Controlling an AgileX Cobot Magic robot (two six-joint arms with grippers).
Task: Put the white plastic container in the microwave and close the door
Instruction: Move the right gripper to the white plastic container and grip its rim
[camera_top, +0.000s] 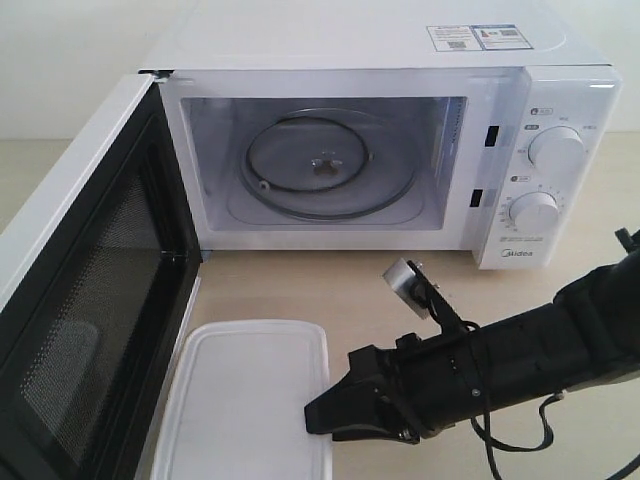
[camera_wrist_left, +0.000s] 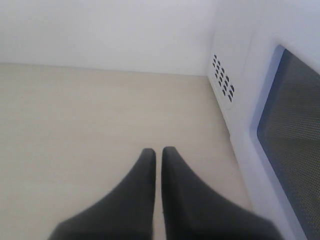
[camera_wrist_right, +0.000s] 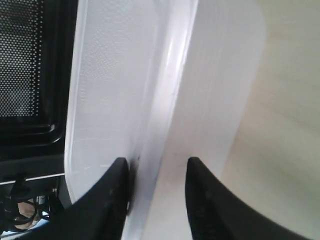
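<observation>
On the table (camera_top: 300, 285) before the open microwave (camera_top: 350, 85), beside its door (camera_top: 90, 300), lies the container (camera_top: 245, 395). The right gripper (camera_top: 318, 418), arm stretched low, straddles its edge, fingers (camera_wrist_right: 112, 192) apart. The left gripper (camera_wrist_left: 156, 151) has its fingers together.

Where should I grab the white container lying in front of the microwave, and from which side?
Probably best to take the white plastic container by its right-hand rim, coming in from the right. It lies flat and low, the open door blocks its left side, and the right gripper straddles that rim with open jaws.
</observation>
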